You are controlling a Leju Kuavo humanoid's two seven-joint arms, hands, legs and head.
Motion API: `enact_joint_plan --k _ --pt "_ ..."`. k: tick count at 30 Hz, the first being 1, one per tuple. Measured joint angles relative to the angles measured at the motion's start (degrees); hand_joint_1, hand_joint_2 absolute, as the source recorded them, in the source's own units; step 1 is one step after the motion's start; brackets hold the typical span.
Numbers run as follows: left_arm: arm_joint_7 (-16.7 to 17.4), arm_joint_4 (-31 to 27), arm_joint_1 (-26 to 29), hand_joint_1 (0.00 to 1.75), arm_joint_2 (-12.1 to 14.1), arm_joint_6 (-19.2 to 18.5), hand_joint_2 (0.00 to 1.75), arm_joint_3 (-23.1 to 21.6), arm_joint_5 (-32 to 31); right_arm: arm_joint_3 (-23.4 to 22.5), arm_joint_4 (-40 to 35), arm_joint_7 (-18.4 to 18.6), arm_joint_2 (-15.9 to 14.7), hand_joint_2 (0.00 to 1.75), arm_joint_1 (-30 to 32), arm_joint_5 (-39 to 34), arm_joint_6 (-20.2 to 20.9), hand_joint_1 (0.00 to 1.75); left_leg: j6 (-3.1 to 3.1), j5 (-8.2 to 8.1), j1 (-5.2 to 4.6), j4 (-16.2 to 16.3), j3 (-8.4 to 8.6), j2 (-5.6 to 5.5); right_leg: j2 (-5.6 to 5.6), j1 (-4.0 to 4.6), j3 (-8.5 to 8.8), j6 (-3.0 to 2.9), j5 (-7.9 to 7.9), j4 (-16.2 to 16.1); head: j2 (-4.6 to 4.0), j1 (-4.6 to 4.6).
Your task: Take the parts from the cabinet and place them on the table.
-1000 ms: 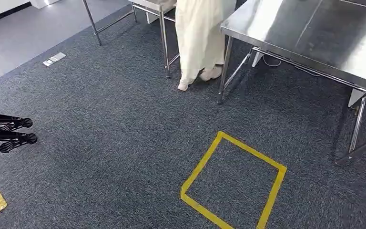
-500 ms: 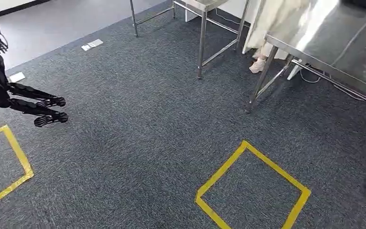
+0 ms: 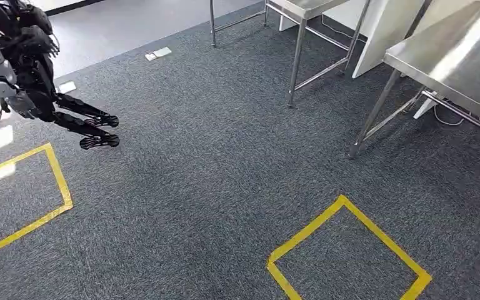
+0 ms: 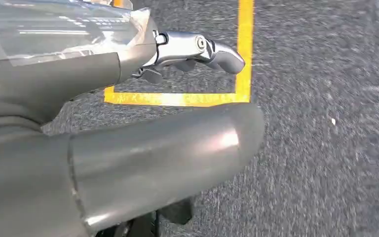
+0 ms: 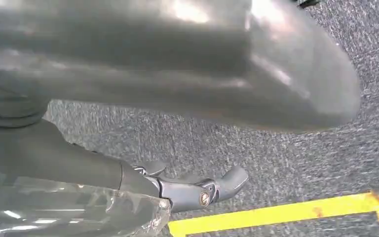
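The steel bench (image 3: 469, 56) is standing at the far right of the head view, its bare top shining, its legs resting on the dark carpet (image 3: 194, 175); where the parts are lying I cannot tell. A second, smaller bench (image 3: 312, 6) is standing beside it, a little apart. The left robot hand (image 3: 69, 115) is hanging over the carpet at the left, its fingers (image 3: 100, 120) stretching out straight and apart, holding nothing. The right robot hand (image 5: 177, 74) is likewise carrying nothing, its fingers (image 5: 212, 192) reaching out above the carpet. One yellow tape square (image 3: 344, 203) is lying near the bench; another (image 3: 56, 175) is lying just below the left robot hand.
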Motion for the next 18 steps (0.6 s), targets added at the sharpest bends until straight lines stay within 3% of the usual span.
enact_joint_plan --k 1,2,3,5,6,7,8,9,10,11,12,13,14,16,17,18 --pt "0.0 0.0 0.0 0.0 0.0 0.0 0.0 0.0 0.0 0.0 0.0 0.0 0.0 0.0 -0.1 0.0 0.0 0.0 0.08 1.65 0.02 -4.4 2.52 1.11 -0.41 -0.01 0.12 0.16 -0.16 0.0 0.0 0.0" --pt "0.0 0.0 -0.2 0.0 0.0 0.0 0.0 -0.1 0.0 -0.1 0.0 0.0 0.0 0.0 -0.1 0.0 0.0 0.0 0.42 1.43 -0.39 -8.6 4.75 4.6 -1.05 0.45 0.3 0.47 -0.36 0.0 0.0 -0.11" --pt "0.0 0.0 -0.3 0.0 0.0 0.0 0.0 -0.1 0.0 -0.1 0.0 0.0 0.0 0.0 -0.1 0.0 0.0 0.0 0.86 1.91 -0.52 -8.8 4.8 3.93 -1.46 0.89 0.19 0.83 -0.56 0.1 0.0 0.18" --pt "0.0 0.0 -0.3 0.0 -0.1 0.0 0.0 -0.1 0.0 -0.2 0.0 0.0 0.0 0.0 -0.1 0.0 0.0 0.0 1.37 1.86 -1.0 -8.6 4.38 2.64 -2.42 0.8 0.41 1.24 -0.57 -0.1 0.0 0.42" --pt "0.0 0.0 -0.2 0.0 -0.1 0.0 0.0 -0.1 0.0 -0.2 0.0 0.0 0.0 0.0 -0.2 0.0 0.0 0.0 1.8 2.04 -1.19 -8.9 4.28 1.9 -3.1 0.84 0.6 1.73 -0.55 -0.3 0.0 0.41" --pt "0.0 0.0 -0.2 0.0 0.0 0.0 0.0 -0.1 0.0 -0.2 0.0 0.0 0.1 0.0 -0.3 0.0 0.0 0.0 2.48 2.58 -0.63 -9.6 4.74 1.21 -3.03 1.0 0.63 2.12 -0.98 0.0 0.0 0.35" --pt "-0.1 0.0 -0.2 0.0 -0.2 0.0 0.0 -0.1 0.0 -0.2 0.0 0.0 0.0 0.0 -0.4 0.0 0.0 0.0 2.84 2.8 -0.7 -9.8 4.77 0.84 0.08 0.53 0.04 2.05 -2.17 1.7 0.0 0.54" --pt "-0.1 0.0 -0.4 0.0 -0.2 0.0 0.0 -0.2 0.0 -0.2 0.0 0.0 0.0 0.0 -0.3 0.0 0.0 0.0 3.28 3.0 -0.62 -9.8 4.65 0.25 2.18 0.39 -1.57 1.56 -4.08 5.2 0.0 0.54" --pt "-0.2 0.0 -0.5 0.0 -0.2 0.0 0.0 -0.2 -0.1 -0.2 0.0 0.0 0.0 0.0 -0.2 0.0 0.0 0.0 3.4 3.08 -0.62 -9.8 4.5 -0.43 3.24 0.28 -3.85 1.22 -6.24 9.9 0.0 0.7" --pt "-0.3 0.0 -0.4 0.0 -0.3 0.0 0.0 -0.3 -0.1 -0.3 0.0 0.0 0.0 0.0 -0.1 0.0 0.0 0.0 3.46 3.13 -0.64 -9.8 4.29 -1.32 3.63 0.21 -6.58 1.13 -8.23 15.3 0.0 0.66" --pt "-0.4 0.0 -0.3 0.0 -0.4 0.1 0.0 -0.3 -0.1 -0.3 0.0 0.0 0.0 0.0 0.0 0.0 0.0 0.0 3.48 3.17 -0.67 -9.8 4.21 -2.06 3.76 0.18 -8.23 1.35 -9.0 18.4 0.0 0.68" --pt "-0.5 0.0 0.0 0.0 -0.6 0.2 0.0 -0.3 -0.1 -0.3 0.0 0.0 0.0 0.0 0.1 0.0 0.0 0.0 3.43 3.21 -0.67 -9.7 4.2 -2.78 3.83 0.17 -8.69 1.78 -8.66 19.0 0.0 0.68" --pt "-0.8 0.0 0.3 0.0 -0.9 0.2 0.0 -0.4 -0.1 -0.4 0.0 0.0 0.0 0.0 0.2 0.0 0.0 0.0 3.39 3.24 -0.67 -9.7 4.22 -3.54 3.86 0.12 -7.73 2.45 -7.29 16.7 0.0 0.68" --pt "-1.3 0.0 0.7 0.0 -1.4 0.3 0.0 -0.4 -0.1 -0.6 0.0 0.0 -0.2 0.0 0.1 0.0 0.0 0.0 3.14 3.37 -0.64 -9.6 4.33 -5.14 4.86 -0.2 -2.83 3.69 -2.48 6.1 0.0 0.7" --pt "-1.5 0.0 0.8 0.0 -1.7 0.3 0.0 -0.4 -0.1 -0.7 0.0 0.0 -0.2 0.0 0.1 0.0 0.1 0.0 2.92 3.39 -0.63 -9.6 4.16 -5.79 7.46 -0.61 -0.75 3.92 -0.78 1.3 0.0 0.72" --pt "-1.8 0.0 0.8 0.0 -1.9 0.4 0.0 -0.4 -0.1 -0.8 0.0 0.0 -0.2 0.0 0.1 0.0 0.3 0.0 2.45 3.28 -1.09 -9.1 3.99 -6.45 8.05 -0.26 -0.86 3.34 -0.34 0.5 0.0 0.74"
